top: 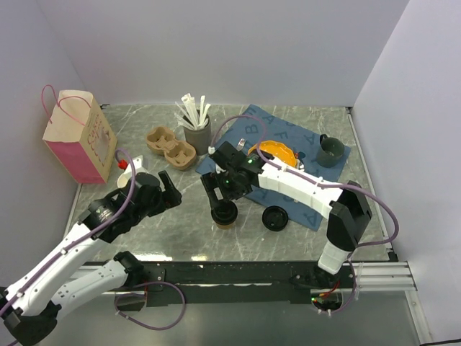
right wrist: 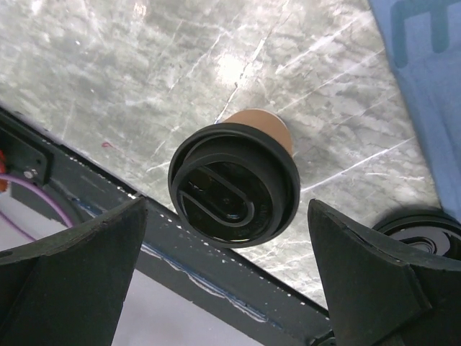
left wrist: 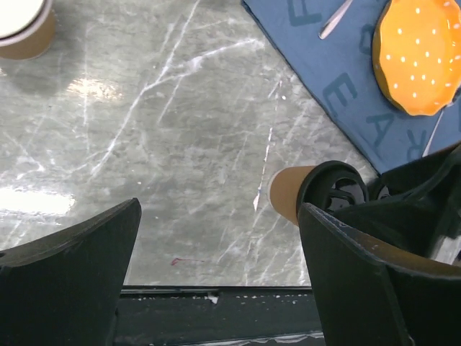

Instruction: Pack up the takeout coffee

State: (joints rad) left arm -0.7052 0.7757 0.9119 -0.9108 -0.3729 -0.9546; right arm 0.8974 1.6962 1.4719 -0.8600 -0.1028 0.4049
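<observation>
Left claw [top: 171,191]: wide open, empty, touching nothing (both fingers [left wrist: 72,281] stand far apart in the wrist view).
Left claw place: over bare table [top: 180,231], left of the coffee and apart from it.
Right claw [top: 225,198]: wide open, holding nothing.
Right claw place: right above the coffee, one finger [right wrist: 72,267] on each side, with a clear gap to the lid on both sides and no contact visible.
Coffee [top: 225,214]: brown paper cup with its black lid on, upright on the gray table near the front edge, just off the near left corner of the blue cloth [top: 288,137].
Coffee, wrist views: lid seen from above between the right claw's fingers [right wrist: 234,184]; brown side and lid show at the right in the left wrist view [left wrist: 288,191], partly behind the left claw's finger.
Loose lid [top: 275,217]: black, flat, just right of the coffee by the cloth's near edge (on or off the cloth, can't tell).
Orange dish [top: 277,153]: on the cloth, behind the right arm.
Mug [top: 331,150]: dark green, on the far right of the cloth.
Open cup [left wrist: 21,29]: no lid, pale inside, on the table well left of the coffee.
Cup carrier [top: 171,146]: cardboard, far middle of the table.
Gray pot [top: 196,133]: beside the carrier, white sticks standing in it.
Paper bag [top: 75,137]: pink and tan, upright at the far left.
</observation>
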